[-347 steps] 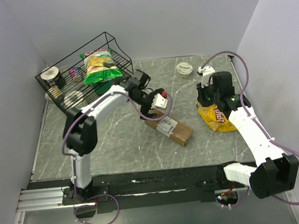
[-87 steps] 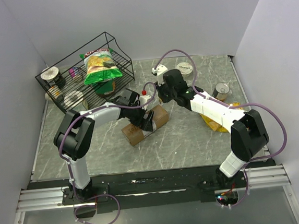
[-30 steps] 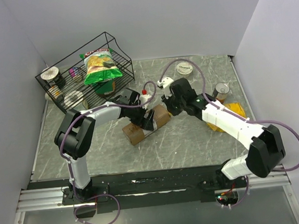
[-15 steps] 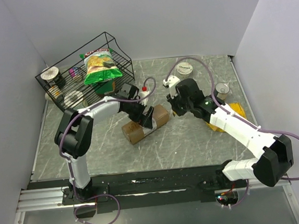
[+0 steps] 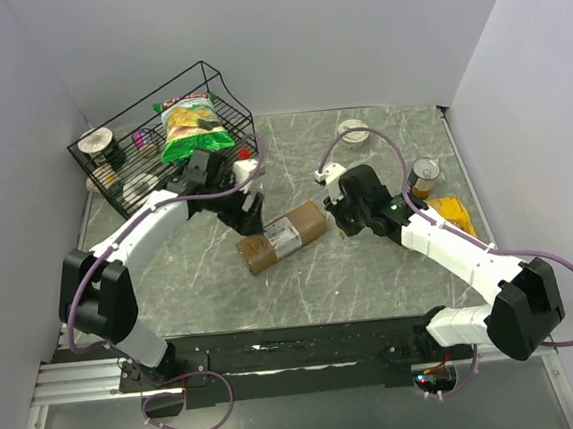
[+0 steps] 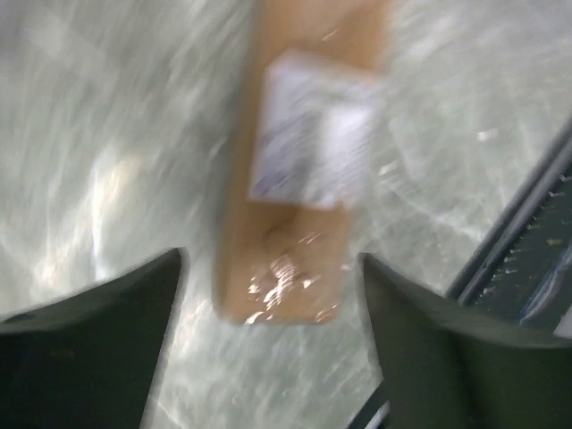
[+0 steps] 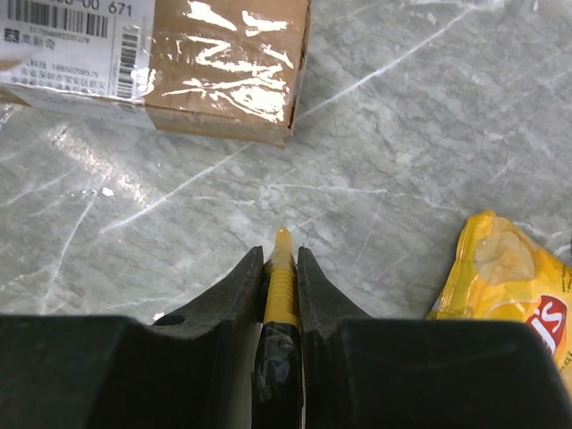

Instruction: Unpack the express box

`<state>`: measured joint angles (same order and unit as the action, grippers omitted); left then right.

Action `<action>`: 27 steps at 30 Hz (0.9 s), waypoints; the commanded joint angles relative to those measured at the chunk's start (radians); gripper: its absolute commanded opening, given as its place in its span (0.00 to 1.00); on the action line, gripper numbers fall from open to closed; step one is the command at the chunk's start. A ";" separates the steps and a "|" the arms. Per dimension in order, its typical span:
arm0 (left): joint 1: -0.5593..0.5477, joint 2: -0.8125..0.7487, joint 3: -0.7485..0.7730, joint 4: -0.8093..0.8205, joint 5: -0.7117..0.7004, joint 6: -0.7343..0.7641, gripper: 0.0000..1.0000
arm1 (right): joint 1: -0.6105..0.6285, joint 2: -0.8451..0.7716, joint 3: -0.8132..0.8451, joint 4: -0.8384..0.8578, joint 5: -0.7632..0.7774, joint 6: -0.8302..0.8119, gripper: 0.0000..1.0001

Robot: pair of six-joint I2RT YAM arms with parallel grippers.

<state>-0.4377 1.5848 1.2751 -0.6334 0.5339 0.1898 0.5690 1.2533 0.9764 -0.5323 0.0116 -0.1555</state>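
Observation:
The express box (image 5: 281, 237), a long brown carton with a white label, lies flat on the table's middle. It shows blurred in the left wrist view (image 6: 304, 179) and at the top left of the right wrist view (image 7: 179, 63). My left gripper (image 5: 250, 214) hovers just up-left of the box, open and empty, with the box's end between and beyond its fingers (image 6: 89, 340). My right gripper (image 5: 341, 222) is just right of the box's right end, shut on a yellow-tipped black cutter (image 7: 281, 268) that points at the bare table, apart from the box.
A wire basket (image 5: 120, 149) at the back left holds a green chip bag (image 5: 190, 125) and cans. A yellow chip bag (image 5: 451, 212) lies at the right, also in the right wrist view (image 7: 509, 277). A can (image 5: 425, 174) and a round lid (image 5: 352, 130) stand behind it.
My left gripper has let go of the box and drawn back up-left. My right gripper with the cutter has drawn back to the right of the box's end. The box lies free.

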 commanded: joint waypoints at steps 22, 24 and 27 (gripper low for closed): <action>-0.012 -0.071 -0.278 0.084 0.144 0.116 0.60 | 0.071 0.567 0.552 0.157 0.027 -0.059 0.00; -0.062 -0.091 -0.296 0.106 0.178 0.108 0.62 | 0.104 0.619 0.622 0.143 0.027 -0.059 0.00; -0.093 -0.094 -0.275 0.107 0.259 0.099 0.66 | 0.144 0.676 0.700 0.127 0.004 -0.049 0.00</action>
<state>-0.4923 1.5246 0.9840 -0.5755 0.6434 0.2756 0.6506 1.8900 1.5791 -0.4191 0.0273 -0.2035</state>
